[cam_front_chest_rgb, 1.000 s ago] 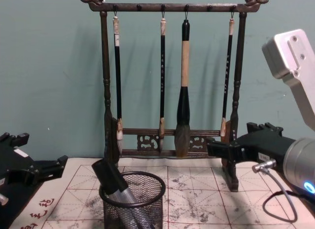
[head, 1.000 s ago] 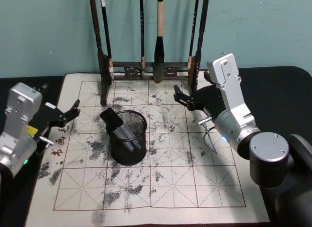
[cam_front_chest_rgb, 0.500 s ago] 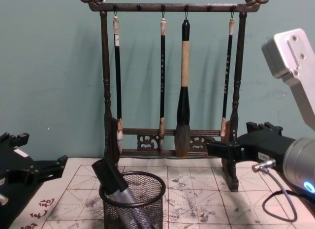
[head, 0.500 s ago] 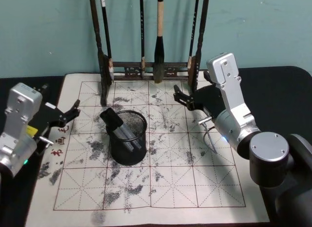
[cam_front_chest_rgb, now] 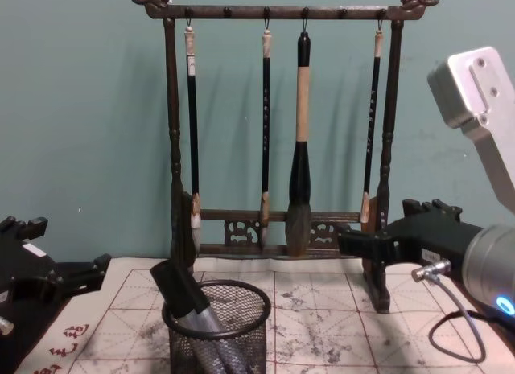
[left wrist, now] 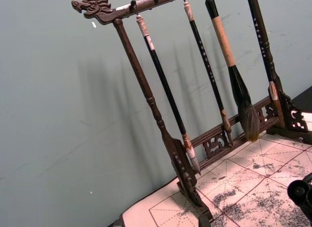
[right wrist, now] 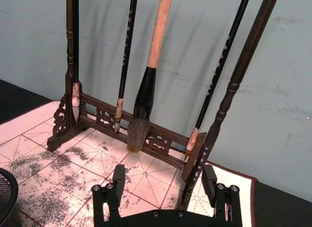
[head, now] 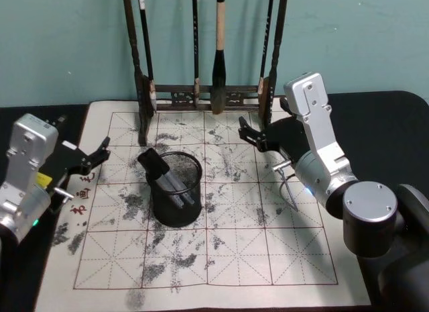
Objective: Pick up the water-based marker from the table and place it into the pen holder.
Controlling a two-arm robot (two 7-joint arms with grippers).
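The pen holder (head: pixel 175 206) is a black wire-mesh cup on the left-centre of the stained cream mat (head: pixel 268 258). The water-based marker (head: pixel 154 163), grey with a black cap, stands tilted inside it, its cap leaning over the left rim. The chest view shows the marker (cam_front_chest_rgb: pixel 179 287) sticking up out of the pen holder (cam_front_chest_rgb: pixel 241 330). My left gripper (head: pixel 100 153) hovers open at the mat's left edge, apart from the cup. My right gripper (head: pixel 251 139) hangs open to the right of the cup, near the rack; its fingers (right wrist: pixel 118 174) hold nothing.
A tall dark wooden brush rack (head: pixel 208 96) with several hanging brushes stands along the mat's far edge, close in front of the right gripper (cam_front_chest_rgb: pixel 354 241). A thin cable (head: pixel 288 188) loops below the right wrist. Dark tabletop (head: pixel 389 124) flanks the mat.
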